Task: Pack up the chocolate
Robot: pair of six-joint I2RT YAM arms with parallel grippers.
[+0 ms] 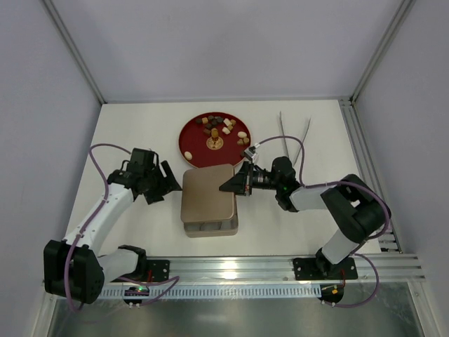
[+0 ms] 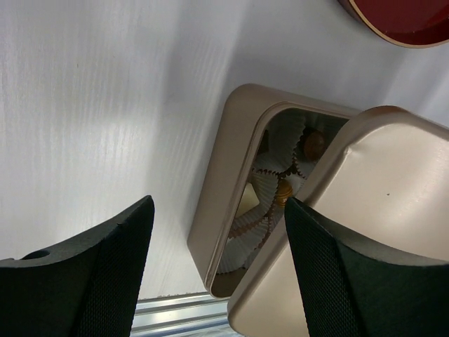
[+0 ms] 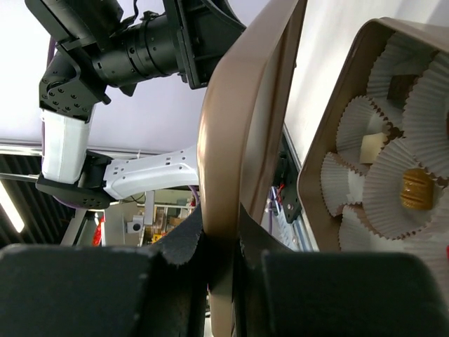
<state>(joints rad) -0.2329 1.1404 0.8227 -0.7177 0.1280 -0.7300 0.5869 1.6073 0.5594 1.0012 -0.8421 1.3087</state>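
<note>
Loose chocolate [image 1: 219, 126] lies on a round red plate [image 1: 188, 137] at the back. A tan box [image 1: 210, 228] stands in the middle, with its tan lid [image 1: 208, 193] held over it. My right gripper [image 1: 230, 186] is shut on the lid's right edge [image 3: 238, 119]; the pinch shows in the right wrist view [image 3: 221, 239]. White paper cups in the box hold a gold piece [image 3: 415, 189], a cream piece [image 3: 372, 147] and a dark piece [image 3: 398, 86]. My left gripper [image 1: 170, 184] is open and empty beside the box's left side [image 2: 224, 182], lid [image 2: 379, 203] tilted above it.
Thin metal tongs [image 1: 295, 137] lie at the back right, behind my right arm. The red plate's edge shows at the top of the left wrist view [image 2: 407, 21]. An aluminium rail [image 1: 231, 270] runs along the near table edge.
</note>
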